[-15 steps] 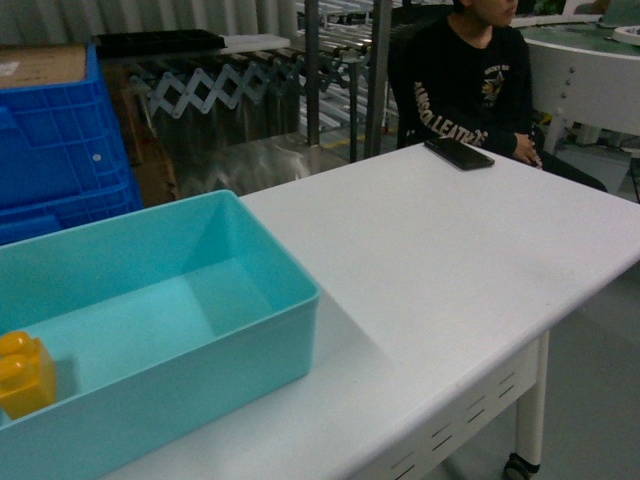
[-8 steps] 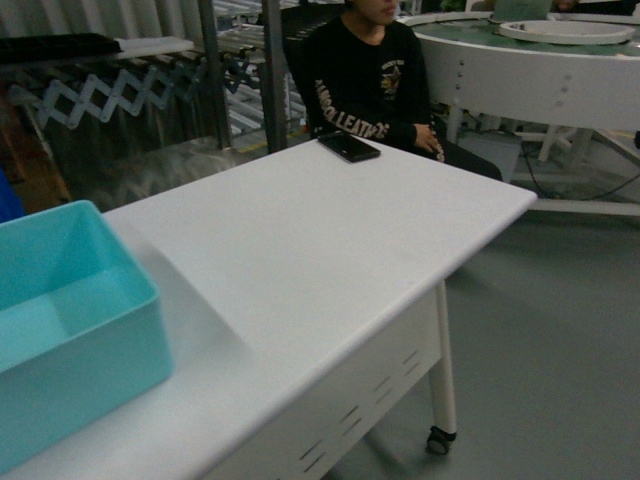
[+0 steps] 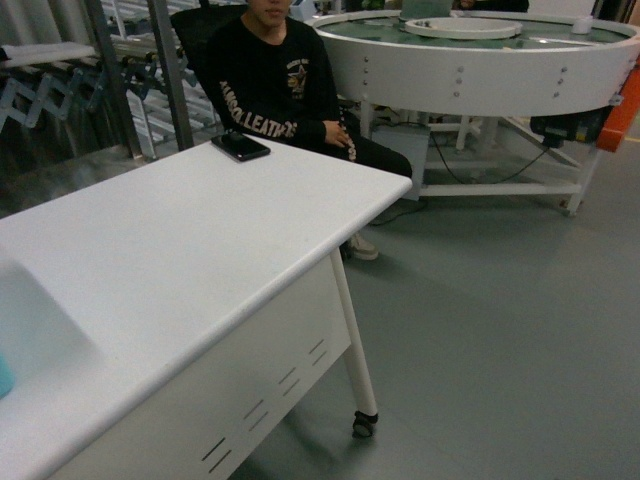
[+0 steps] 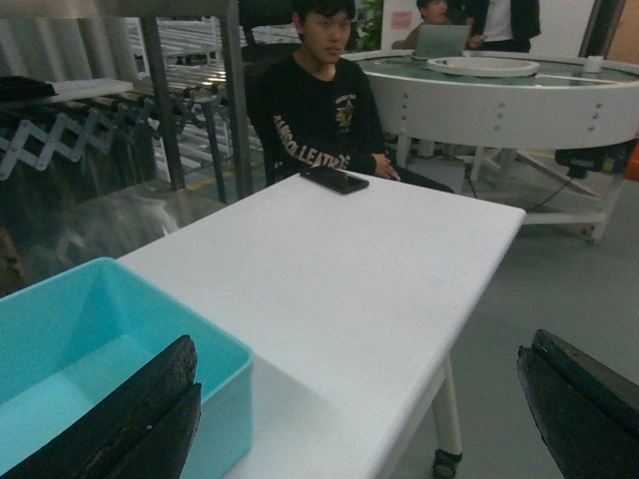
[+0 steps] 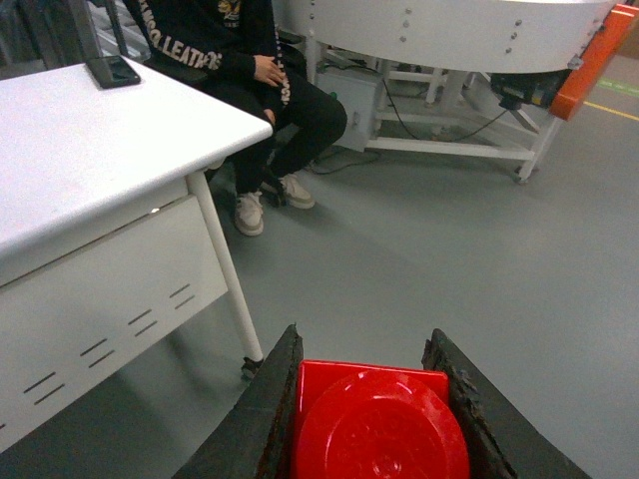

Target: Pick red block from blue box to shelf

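In the right wrist view my right gripper (image 5: 364, 349) is shut on the red block (image 5: 377, 429). The block fills the gap between the black fingers and hangs over the grey floor, beside the white table (image 5: 90, 140). My left gripper (image 4: 349, 419) stands wide open with nothing in it, above the near end of the table. The blue box (image 4: 60, 339) sits under its left finger (image 4: 130, 419). Only a sliver of that box (image 3: 3, 378) shows at the head view's left edge. The shelf (image 4: 232, 100), with its metal posts, stands behind the table. Neither gripper shows in the head view.
A seated person in black (image 3: 275, 85) is at the table's far side, with a black phone (image 3: 240, 147) lying on the table (image 3: 180, 250). A large round white table (image 3: 470, 60) stands at the right. Open grey floor (image 3: 500, 330) lies to the right.
The head view has swung to the right. The blue box and the yellow brick have slid out at the left, and the floor and round table have come into view.
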Available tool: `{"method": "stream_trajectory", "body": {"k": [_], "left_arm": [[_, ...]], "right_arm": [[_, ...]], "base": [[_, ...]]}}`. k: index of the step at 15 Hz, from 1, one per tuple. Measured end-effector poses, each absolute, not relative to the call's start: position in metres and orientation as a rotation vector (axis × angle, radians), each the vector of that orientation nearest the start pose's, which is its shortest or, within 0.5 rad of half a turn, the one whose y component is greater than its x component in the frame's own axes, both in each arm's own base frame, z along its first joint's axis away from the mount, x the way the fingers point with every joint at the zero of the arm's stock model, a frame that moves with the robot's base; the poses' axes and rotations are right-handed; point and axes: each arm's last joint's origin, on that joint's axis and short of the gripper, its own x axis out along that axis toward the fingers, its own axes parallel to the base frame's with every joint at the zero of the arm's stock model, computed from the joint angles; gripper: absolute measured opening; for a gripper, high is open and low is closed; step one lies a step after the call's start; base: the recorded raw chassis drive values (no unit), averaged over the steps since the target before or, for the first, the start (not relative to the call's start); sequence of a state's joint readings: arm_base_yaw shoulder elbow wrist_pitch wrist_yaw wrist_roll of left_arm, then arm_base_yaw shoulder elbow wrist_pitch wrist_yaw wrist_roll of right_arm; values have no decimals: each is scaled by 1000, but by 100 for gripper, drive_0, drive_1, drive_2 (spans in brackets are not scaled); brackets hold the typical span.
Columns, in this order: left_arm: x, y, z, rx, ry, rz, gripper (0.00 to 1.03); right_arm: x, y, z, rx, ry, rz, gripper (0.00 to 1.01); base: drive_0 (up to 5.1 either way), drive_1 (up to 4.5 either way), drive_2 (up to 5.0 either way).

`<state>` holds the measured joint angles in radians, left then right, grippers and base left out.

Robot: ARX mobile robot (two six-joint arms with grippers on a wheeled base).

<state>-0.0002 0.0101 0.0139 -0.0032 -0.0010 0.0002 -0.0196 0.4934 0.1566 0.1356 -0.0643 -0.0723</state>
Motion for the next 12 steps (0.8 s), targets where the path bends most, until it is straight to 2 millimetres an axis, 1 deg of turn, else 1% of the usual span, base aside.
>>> {"method": "stream_trajectory", "body": {"k": [12], "left_arm": [[97, 0, 167, 0, -2, 2, 98]], "right_arm": [[133, -1, 185, -64, 202, 55, 29]], "base": [[306, -499, -262]]}}
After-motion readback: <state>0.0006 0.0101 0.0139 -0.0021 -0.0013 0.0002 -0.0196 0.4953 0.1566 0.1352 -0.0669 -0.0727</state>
